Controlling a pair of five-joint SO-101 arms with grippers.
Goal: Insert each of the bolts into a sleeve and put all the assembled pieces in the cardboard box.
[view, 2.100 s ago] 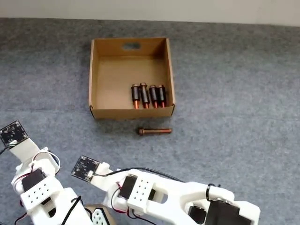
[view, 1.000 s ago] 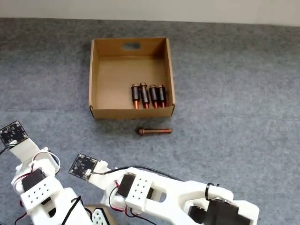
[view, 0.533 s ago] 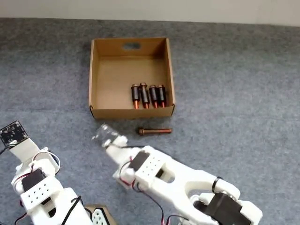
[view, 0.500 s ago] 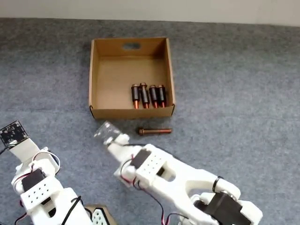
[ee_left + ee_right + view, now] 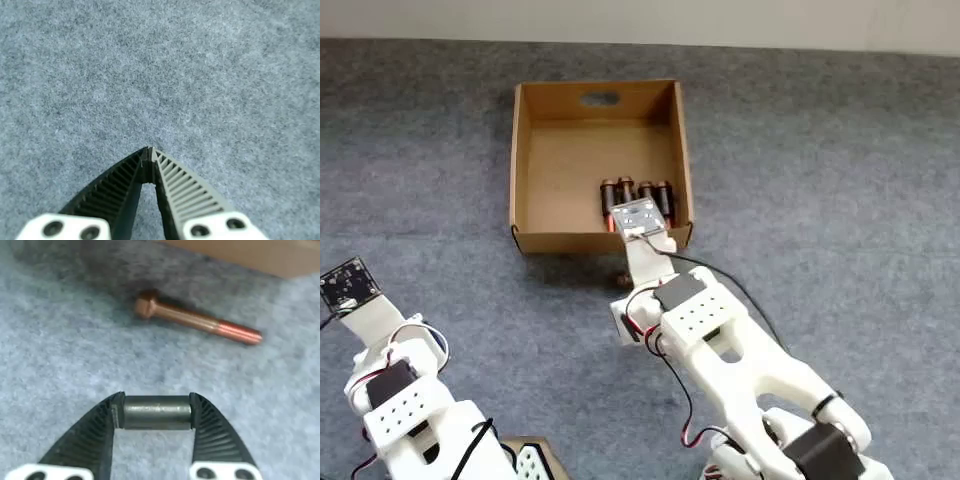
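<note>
Our right gripper (image 5: 156, 404) has swung over to the bolt (image 5: 195, 322), which lies on the table just before the box (image 5: 520, 160). Its fingers clamp a sleeve (image 5: 156, 414) by the ends. The left gripper (image 5: 150, 154) has its fingers together. We judge that a new grip on the sleeve comes next.

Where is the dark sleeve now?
In the right wrist view, the sleeve is held by the right gripper, near the loose bolt on the carpet.

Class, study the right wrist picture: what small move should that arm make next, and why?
Probably set down the sleeve, held in the right gripper, and open, to grip it anew around its middle: the fingers block its ends, and the bolt lies bare on the carpet just ahead, not yet sleeved.
</note>
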